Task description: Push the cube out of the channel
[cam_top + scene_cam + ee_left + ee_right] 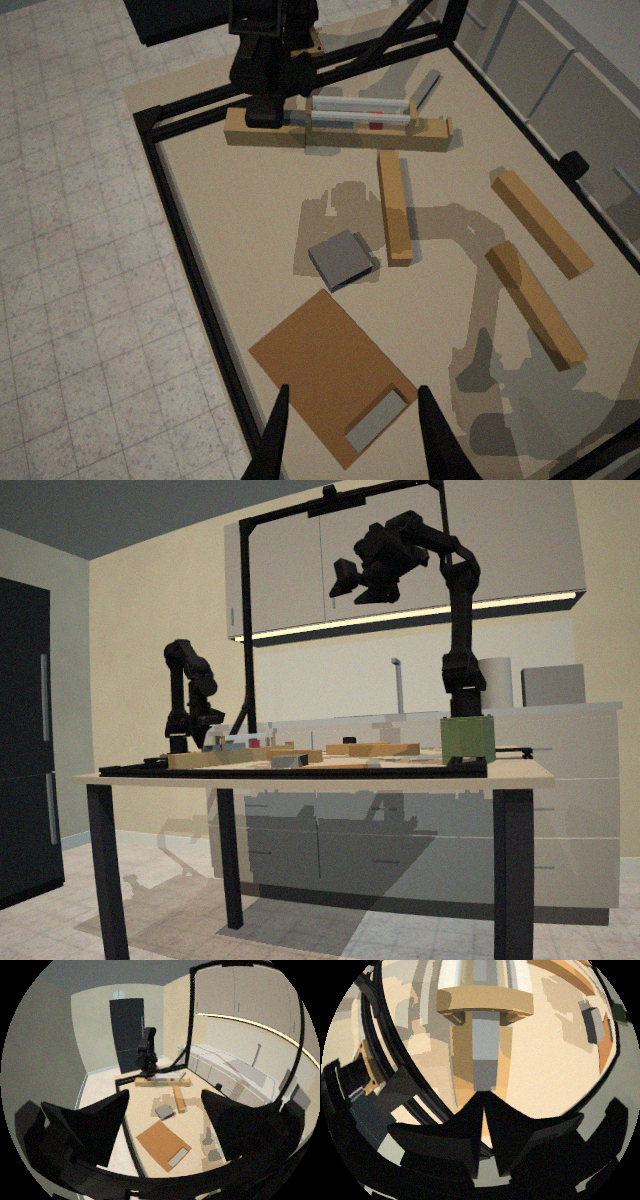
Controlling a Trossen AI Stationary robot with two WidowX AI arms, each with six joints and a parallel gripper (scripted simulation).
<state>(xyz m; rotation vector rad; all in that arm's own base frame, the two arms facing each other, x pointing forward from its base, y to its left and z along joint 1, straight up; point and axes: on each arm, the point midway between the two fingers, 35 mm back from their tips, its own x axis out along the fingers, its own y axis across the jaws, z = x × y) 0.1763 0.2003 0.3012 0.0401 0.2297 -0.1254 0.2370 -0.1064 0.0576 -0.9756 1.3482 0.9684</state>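
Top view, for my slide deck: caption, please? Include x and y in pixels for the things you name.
Red cube point(375, 120) inside the wooden channel point(356, 139), under clear rods point(360, 116).

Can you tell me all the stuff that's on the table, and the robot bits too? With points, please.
Channel: one, tan with clear bars point(268, 138) point(191, 760), table's far end in the top view
Cube point(375, 120) point(253, 743): one, red, inside channel
Pusher bar point(330, 123) point(485, 1042): one, blue-grey, in channel
Loose blocks: three, orange-tan, beyond channel
Thin bar point(427, 88): one, grey, behind channel
Box point(339, 259) point(164, 1112): one, grey, mid-table
Board point(320, 356) point(157, 1142): one, brown, near box
Flat block point(375, 421) point(177, 1157): one, pale grey, on board
Left gripper point(354, 387) point(166, 1093): one, black, raised, open
Right gripper point(484, 1094): one, black, shut, over channel
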